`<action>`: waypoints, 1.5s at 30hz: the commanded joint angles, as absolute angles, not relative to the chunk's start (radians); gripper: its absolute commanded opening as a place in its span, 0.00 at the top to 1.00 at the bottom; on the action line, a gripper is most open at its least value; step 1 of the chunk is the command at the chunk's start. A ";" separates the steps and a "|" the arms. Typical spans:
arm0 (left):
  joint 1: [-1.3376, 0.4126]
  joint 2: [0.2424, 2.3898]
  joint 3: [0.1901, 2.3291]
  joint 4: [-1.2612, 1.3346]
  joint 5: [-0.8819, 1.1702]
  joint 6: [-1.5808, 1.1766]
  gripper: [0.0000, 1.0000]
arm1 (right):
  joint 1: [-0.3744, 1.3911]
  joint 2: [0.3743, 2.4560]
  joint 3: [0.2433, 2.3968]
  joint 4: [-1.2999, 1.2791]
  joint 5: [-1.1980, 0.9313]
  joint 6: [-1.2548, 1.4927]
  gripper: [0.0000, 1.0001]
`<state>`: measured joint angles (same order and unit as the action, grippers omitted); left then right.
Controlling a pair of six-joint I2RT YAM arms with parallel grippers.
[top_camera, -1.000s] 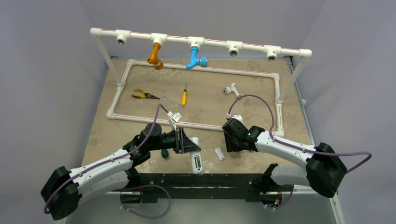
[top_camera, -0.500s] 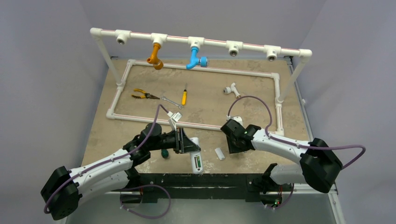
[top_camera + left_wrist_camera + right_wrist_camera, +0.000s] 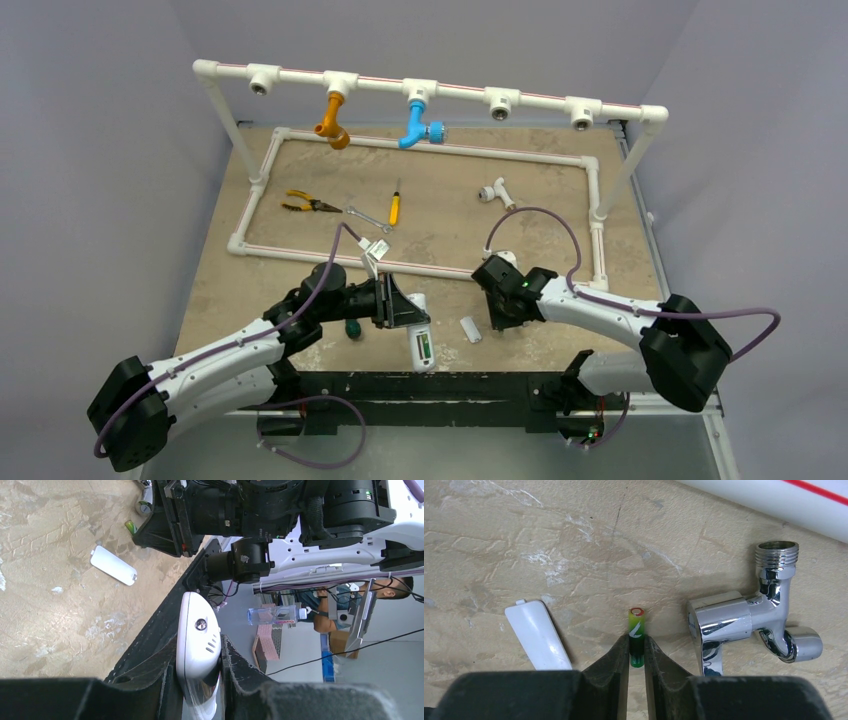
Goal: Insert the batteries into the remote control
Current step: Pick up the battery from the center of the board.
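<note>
My left gripper [image 3: 408,312] [image 3: 194,677] is shut on the white remote control [image 3: 420,343] [image 3: 198,640], holding it over the table's near edge. A green battery [image 3: 637,636] lies on the table, and my right gripper [image 3: 637,647] [image 3: 497,318] is shut on it, one finger pressed against each side. Seen from the left wrist, that battery [image 3: 131,526] shows as a small green tip under the right gripper. I see another green battery in the remote's open compartment.
The small white cover plate [image 3: 470,329] [image 3: 538,636] [image 3: 113,565] lies just left of the right gripper. A chrome tap [image 3: 744,625] lies close on its right. A dark-green-handled screwdriver [image 3: 352,327] sits under the left arm. Pliers [image 3: 305,204], a wrench and the pipe frame [image 3: 420,268] are farther back.
The right gripper and forearm have shifted a little. The left arm and the remote have not moved.
</note>
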<state>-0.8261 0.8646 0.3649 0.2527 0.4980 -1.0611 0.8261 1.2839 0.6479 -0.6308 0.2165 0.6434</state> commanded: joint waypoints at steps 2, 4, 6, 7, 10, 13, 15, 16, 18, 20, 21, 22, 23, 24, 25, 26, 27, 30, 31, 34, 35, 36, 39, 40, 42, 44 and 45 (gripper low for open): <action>-0.828 0.855 0.411 0.291 0.507 -1.041 1.00 | 0.827 1.289 0.645 -0.591 0.199 0.629 0.89; -0.828 0.838 0.407 0.296 0.506 -1.035 1.00 | 0.827 1.290 0.644 -0.566 0.155 0.589 0.92; -0.828 0.805 0.400 0.300 0.492 -1.027 1.00 | 0.827 1.290 0.643 -0.556 0.132 0.575 0.95; -0.828 0.786 0.399 0.293 0.483 -1.018 1.00 | 0.827 1.290 0.642 -0.555 0.131 0.572 0.96; -0.828 0.739 0.406 0.255 0.467 -0.987 1.00 | 0.827 1.279 0.640 -0.543 0.130 0.564 1.00; -0.828 0.728 0.408 0.245 0.465 -0.970 1.00 | 0.827 1.249 0.643 -0.520 0.111 0.548 1.00; -0.828 0.727 0.402 0.260 0.468 -0.970 1.00 | 0.831 1.215 0.647 -0.498 0.094 0.536 1.00; -0.828 0.726 0.398 0.270 0.470 -0.972 1.00 | 0.836 1.191 0.647 -0.487 0.092 0.532 1.00; -0.828 0.716 0.392 0.288 0.467 -0.974 1.00 | 0.849 1.132 0.648 -0.462 0.091 0.520 1.00; -0.828 0.693 0.386 0.297 0.456 -0.972 1.00 | 0.878 1.055 0.642 -0.416 0.070 0.498 1.00; -0.828 0.680 0.386 0.293 0.449 -0.967 1.00 | 0.895 1.012 0.635 -0.386 0.059 0.487 1.00; -0.828 0.667 0.386 0.285 0.441 -0.961 1.00 | 0.922 0.967 0.627 -0.352 0.062 0.482 1.00; -0.828 0.652 0.387 0.275 0.434 -0.953 1.00 | 0.958 0.909 0.616 -0.320 0.069 0.474 1.00; -0.828 0.641 0.387 0.269 0.428 -0.949 1.00 | 0.982 0.871 0.601 -0.263 0.070 0.466 1.00; -0.828 0.633 0.387 0.263 0.424 -0.943 1.00 | 1.004 0.834 0.583 -0.215 0.068 0.459 1.00; -0.828 0.627 0.385 0.260 0.420 -0.942 1.00 | 1.019 0.799 0.558 -0.166 0.058 0.456 1.00; -0.828 0.624 0.384 0.257 0.418 -0.940 1.00 | 1.028 0.768 0.533 -0.107 0.035 0.454 1.00; -0.828 0.624 0.384 0.250 0.415 -0.940 1.00 | 1.042 0.679 0.449 0.068 -0.074 0.436 1.00; -0.828 0.624 0.383 0.250 0.416 -0.942 1.00 | 1.046 0.652 0.432 0.108 -0.113 0.431 1.00; -0.828 0.618 0.378 0.254 0.413 -0.945 1.00 | 1.052 0.585 0.412 0.181 -0.193 0.408 1.00; -0.828 0.616 0.374 0.256 0.412 -0.945 1.00 | 1.052 0.566 0.405 0.204 -0.223 0.398 1.00; -0.828 0.615 0.373 0.259 0.410 -0.945 1.00 | 1.053 0.556 0.400 0.223 -0.251 0.387 1.00; -0.828 0.619 0.375 0.267 0.411 -0.942 1.00 | 1.054 0.546 0.386 0.287 -0.371 0.362 1.00; -0.829 0.622 0.376 0.270 0.411 -0.942 1.00 | 1.055 0.546 0.387 0.291 -0.395 0.354 1.00; -0.828 0.630 0.380 0.270 0.411 -0.942 1.00 | 1.055 0.548 0.409 0.256 -0.403 0.345 1.00; -0.828 0.636 0.381 0.273 0.412 -0.944 1.00 | 1.057 0.553 0.426 0.224 -0.415 0.331 1.00; -0.828 0.638 0.382 0.275 0.413 -0.943 1.00 | 1.057 0.552 0.430 0.217 -0.417 0.328 1.00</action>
